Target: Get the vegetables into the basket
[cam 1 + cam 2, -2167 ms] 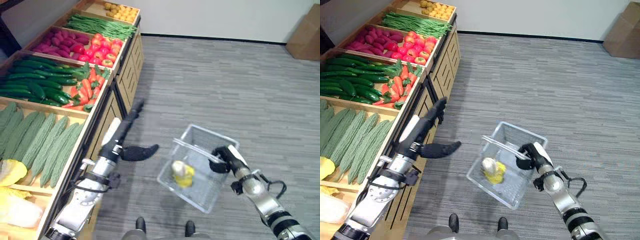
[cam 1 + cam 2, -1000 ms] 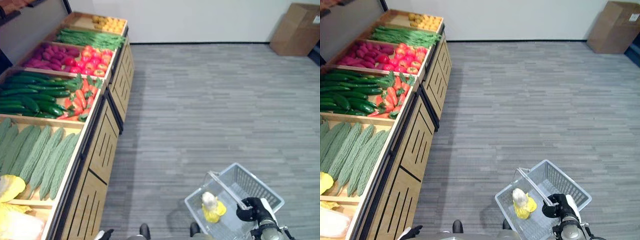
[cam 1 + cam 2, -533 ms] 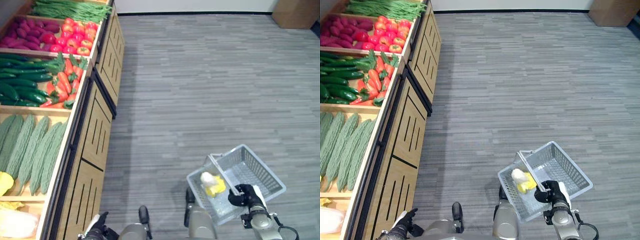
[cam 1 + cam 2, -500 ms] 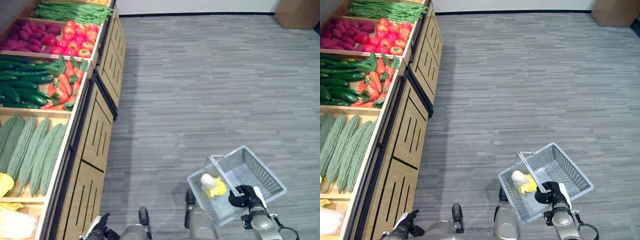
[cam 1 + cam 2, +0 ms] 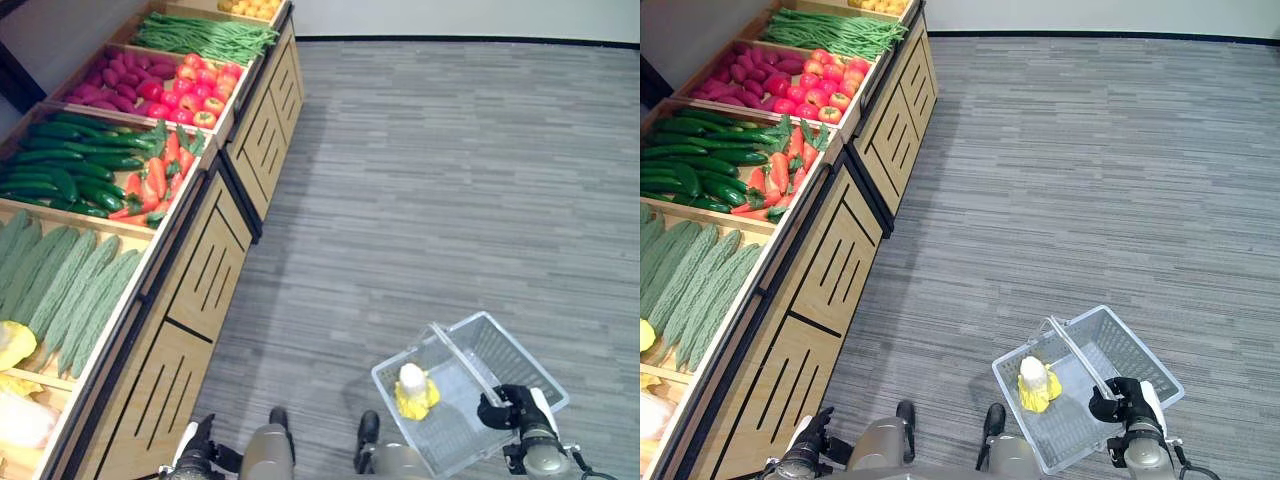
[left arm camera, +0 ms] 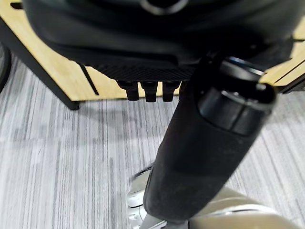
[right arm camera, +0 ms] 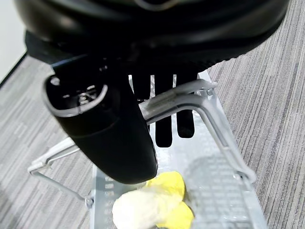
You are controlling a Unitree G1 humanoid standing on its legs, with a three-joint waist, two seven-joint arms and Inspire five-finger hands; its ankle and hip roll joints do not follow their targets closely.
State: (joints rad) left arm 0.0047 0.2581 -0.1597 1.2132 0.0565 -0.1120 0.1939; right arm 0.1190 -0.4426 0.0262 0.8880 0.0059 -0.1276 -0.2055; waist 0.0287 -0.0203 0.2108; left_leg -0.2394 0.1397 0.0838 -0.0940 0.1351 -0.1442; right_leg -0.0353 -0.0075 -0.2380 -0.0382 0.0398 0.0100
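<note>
A grey wire basket [image 5: 525,352] hangs low on my right side. My right hand [image 5: 507,411] is shut on its metal handle [image 7: 183,101], fingers curled round the bar in the right wrist view. Inside the basket lies a yellow and white leafy vegetable [image 5: 411,392], also seen under the hand [image 7: 151,206]. My left hand [image 5: 197,452] hangs down by the foot of the wooden display stand [image 5: 203,272], holding nothing, with its fingers [image 6: 149,90] relaxed. Bins on the stand hold bitter gourds [image 5: 70,290], cucumbers [image 5: 60,170], carrots [image 5: 155,180] and red apples [image 5: 195,92].
Further bins hold purple sweet potatoes [image 5: 120,72] and green beans [image 5: 205,35]. More yellow and white vegetables [image 5: 15,380] lie in the nearest bin. Grey striped floor [image 5: 450,180] stretches to the right of the stand, up to a white wall.
My left arm, stretched out beside the stand 2.2 s ago, now hangs low at my side. The basket stays in my right hand, lower and further right. The camera has shifted.
</note>
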